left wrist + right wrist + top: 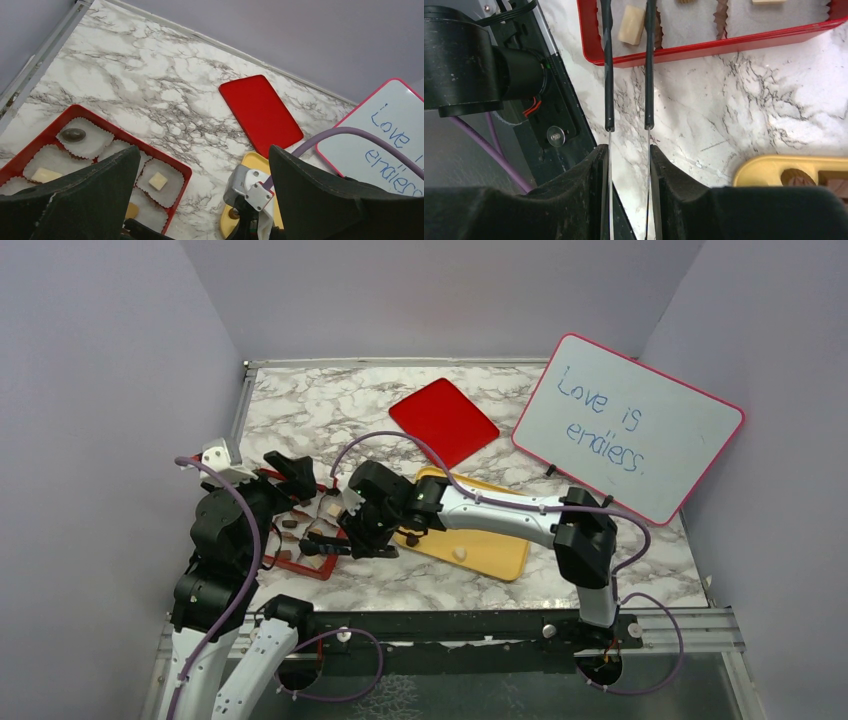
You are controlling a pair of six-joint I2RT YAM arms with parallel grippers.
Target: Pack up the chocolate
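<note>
Glossy marble-patterned tabletop [330, 410], shiny red plastic box [724, 45], crimped white paper cups [92, 145], smooth matt yellow tray [495, 550]

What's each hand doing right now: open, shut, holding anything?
Left hand: wide open, empty.
Right hand: part open, holding a pair of thin tongs open over a cream-white chocolate lying in the red box, not pinching it.
</note>
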